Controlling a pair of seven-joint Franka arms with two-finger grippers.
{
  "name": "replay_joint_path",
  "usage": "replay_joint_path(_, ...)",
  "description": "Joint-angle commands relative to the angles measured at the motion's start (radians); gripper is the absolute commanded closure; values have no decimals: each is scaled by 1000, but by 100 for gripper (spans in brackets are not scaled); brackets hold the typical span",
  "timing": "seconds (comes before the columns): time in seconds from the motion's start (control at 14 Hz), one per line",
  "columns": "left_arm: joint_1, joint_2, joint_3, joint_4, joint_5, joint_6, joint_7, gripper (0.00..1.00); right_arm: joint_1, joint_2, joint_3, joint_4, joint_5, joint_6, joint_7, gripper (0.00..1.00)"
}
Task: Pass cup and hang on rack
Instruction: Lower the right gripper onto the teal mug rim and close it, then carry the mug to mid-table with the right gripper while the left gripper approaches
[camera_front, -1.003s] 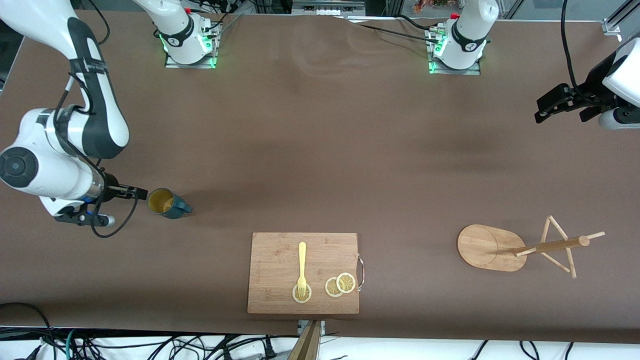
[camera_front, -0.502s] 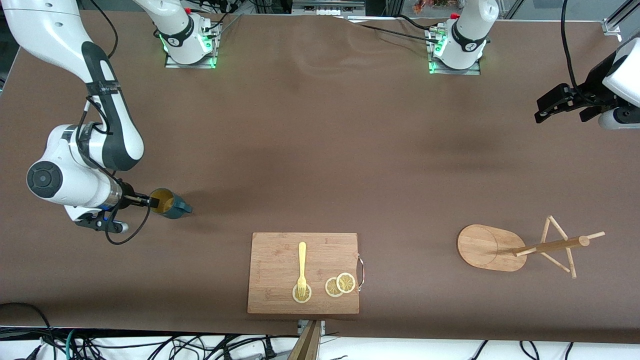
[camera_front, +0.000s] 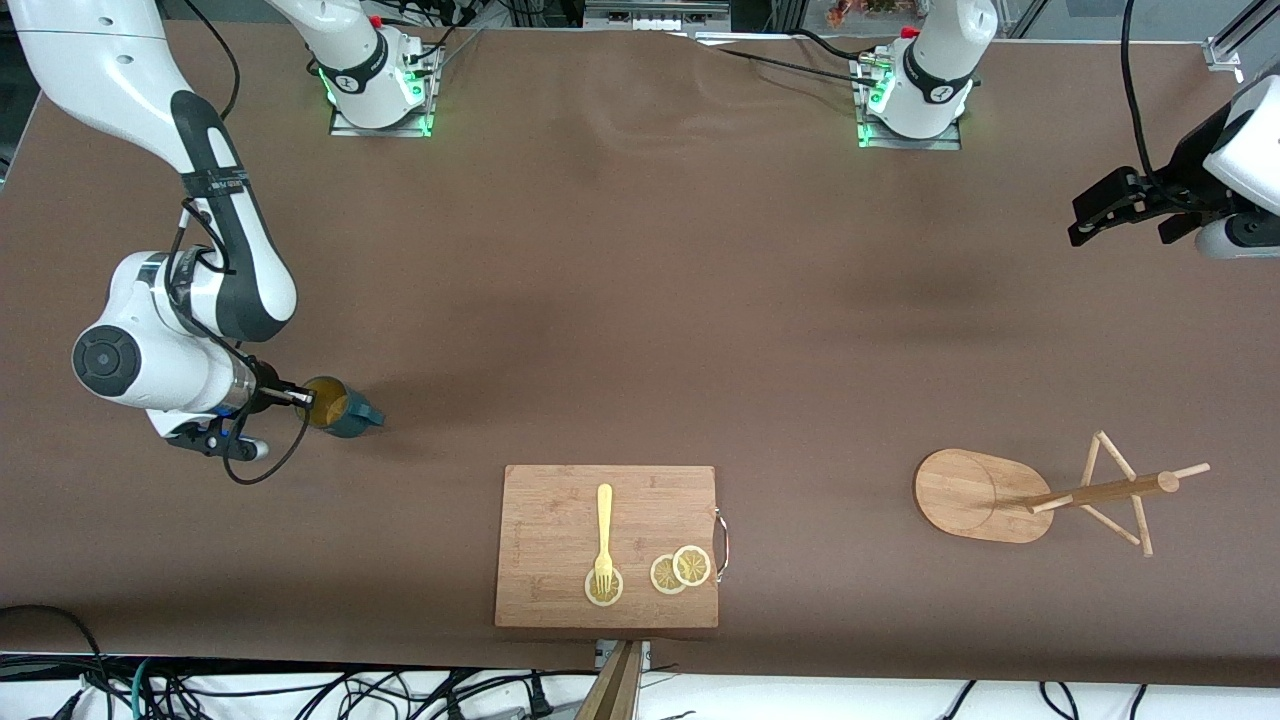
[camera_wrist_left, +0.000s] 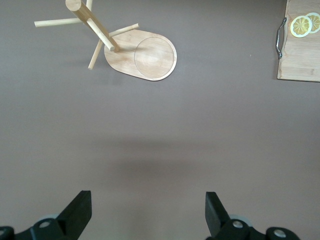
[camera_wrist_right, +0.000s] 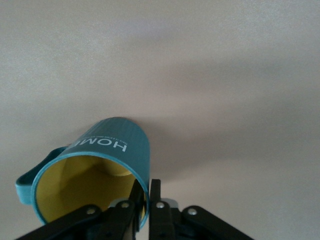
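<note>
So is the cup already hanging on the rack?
No, the cup stands on the table with the right gripper shut on its rim, apart from the rack.

cup (camera_front: 340, 405) standing upright at the right arm's end of the table, cutting board (camera_front: 560, 520) nearer the front camera mid-table, fork (camera_front: 604, 535) and lemon slices (camera_front: 681, 570) on it, rack (camera_front: 1040, 493) toward the left arm's end

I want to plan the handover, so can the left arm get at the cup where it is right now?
Probably not. The cup stands at the right arm's end of the table, its rim pinched by the shut right gripper. The open left gripper waits at the other end, above bare table near the rack.
</note>
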Motion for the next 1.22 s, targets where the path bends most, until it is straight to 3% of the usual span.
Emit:
replay_joint_path(0.0,3,13,-1,25,-6,-15,-1,0,2,-19,4,-1,12,-2,9,100)
replay_joint_path(0.29,4,14,0,25,-5,-9,-8,0,54,-94,11,31,4,-79,1,100)
replay_joint_path(0.57,0,19,-1,14,17,-26,-36,0,256,-92,18,183,16,-238,53,100)
replay_joint_path(0.65,-5,22,-3,17,18,-28,-56,0,316,-88,18,197,16,-238,117,96)
replay_joint_path(0.93,-7,39,-3,23,17,-28,-96,0,567,-71,18,194,19,-227,501,100)
replay_joint_path(1.15,-20,48,-10,25,9,-29,-87,0,706,0,19,194,19,-162,526,100)
